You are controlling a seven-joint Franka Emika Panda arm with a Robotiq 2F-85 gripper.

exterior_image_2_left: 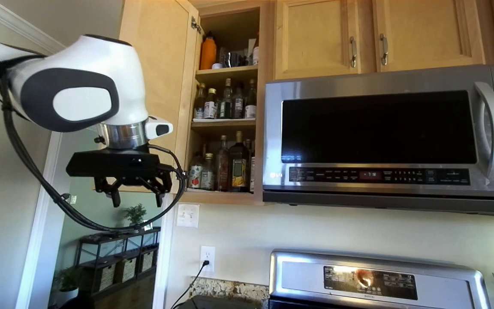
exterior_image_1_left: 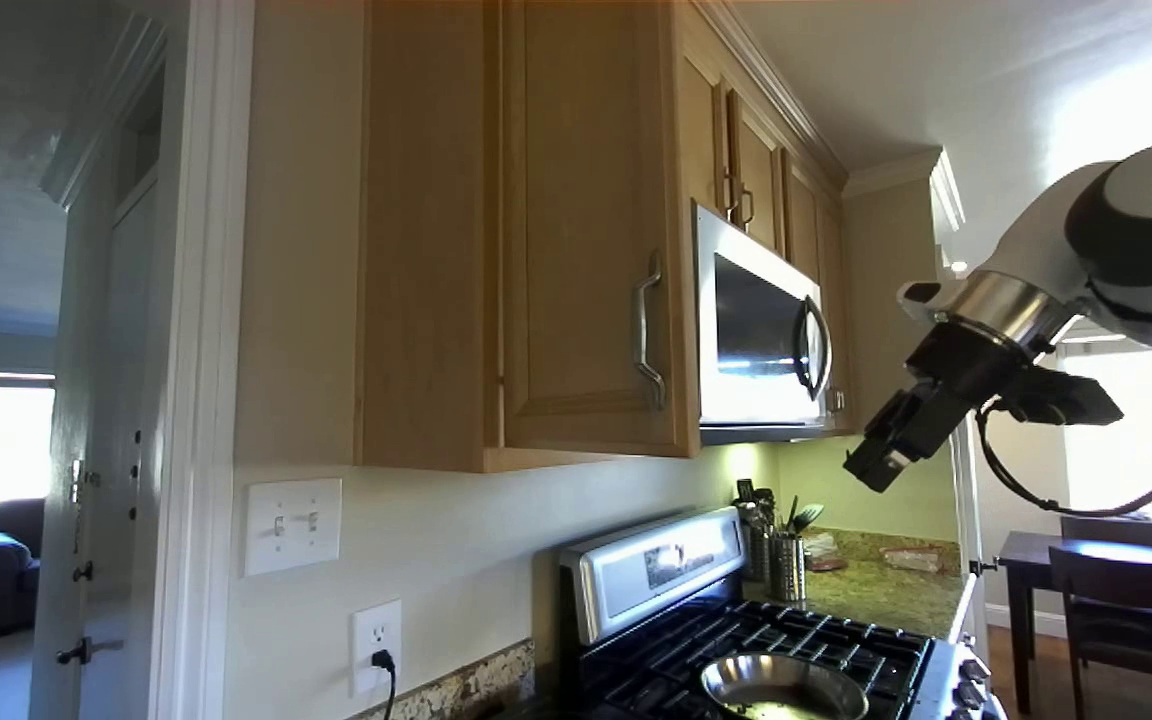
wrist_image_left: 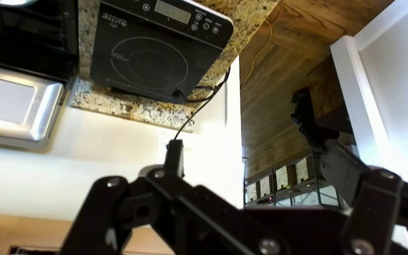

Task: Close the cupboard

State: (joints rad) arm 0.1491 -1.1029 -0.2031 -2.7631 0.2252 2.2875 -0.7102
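The tan wood cupboard (exterior_image_2_left: pixel 266 47) stands open in an exterior view, with several bottles on its shelves. Its door (exterior_image_2_left: pixel 167 64) is swung out to the left, inner face showing, partly hidden behind the arm. In an exterior view the door's outer face (exterior_image_1_left: pixel 586 200) shows with its silver bar handle (exterior_image_1_left: pixel 644 330). A light wood edge of the cupboard (wrist_image_left: pixel 23 230) shows low in the wrist view. My gripper (exterior_image_2_left: pixel 137 201) is open and empty, level with the door's lower edge. In an exterior view the gripper (exterior_image_1_left: pixel 871 470) hangs apart from the door. Its fingers (wrist_image_left: pixel 253 156) are spread in the wrist view.
A stainless microwave (exterior_image_2_left: pixel 375 128) is right of the cupboard. Below are a stove (exterior_image_2_left: pixel 298 274) with a pan (exterior_image_1_left: pixel 786 690) on it, and a black induction plate (wrist_image_left: pixel 151 63) on the granite counter. A cable (exterior_image_2_left: pixel 28 163) loops from the arm beneath the gripper.
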